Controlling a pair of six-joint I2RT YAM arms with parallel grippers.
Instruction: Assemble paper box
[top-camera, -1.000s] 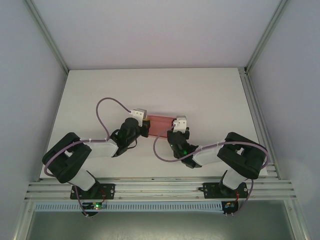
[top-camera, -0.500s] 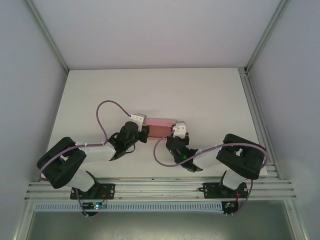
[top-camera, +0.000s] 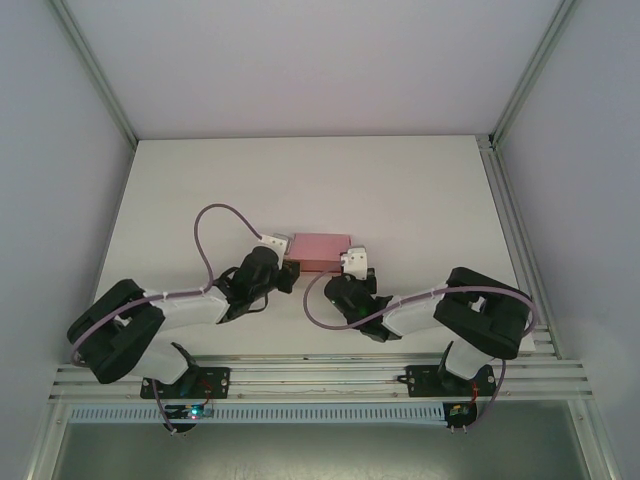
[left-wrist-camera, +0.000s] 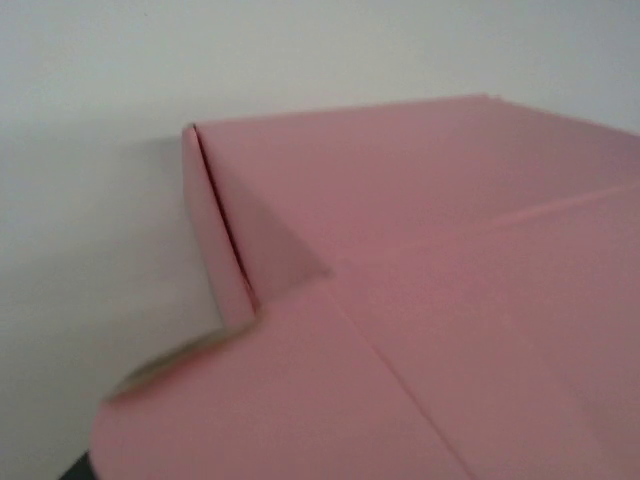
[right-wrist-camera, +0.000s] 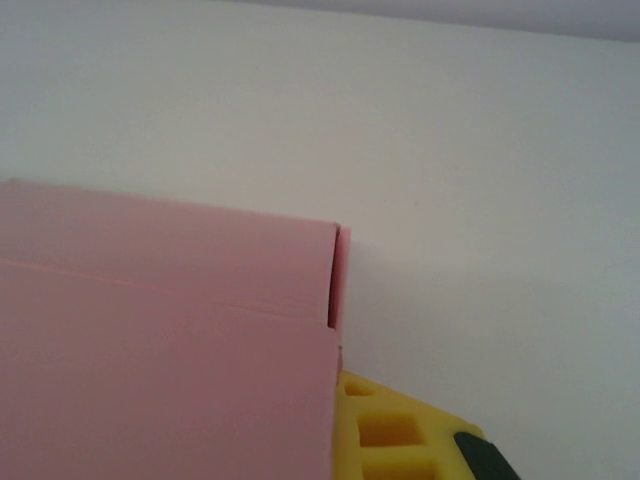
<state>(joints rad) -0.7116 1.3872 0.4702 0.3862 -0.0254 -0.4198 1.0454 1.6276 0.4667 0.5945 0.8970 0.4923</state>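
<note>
Both arms have drawn back toward their bases and the paper box (top-camera: 320, 247) has tipped flatter, top face up, on the bench (top-camera: 420, 190); left end effector (top-camera: 288, 256) sits at its left end, finger gap unreadable; right end effector (top-camera: 348, 264) is closed at the near right corner, probably bracing the box while the flaps seat.

You tipped the paper box (top-camera: 320, 248) flat, so its broad pink face turned up. Your left gripper (top-camera: 288, 266) and right gripper (top-camera: 347, 268) both drew back toward the table's (top-camera: 420, 190) near edge.
</note>
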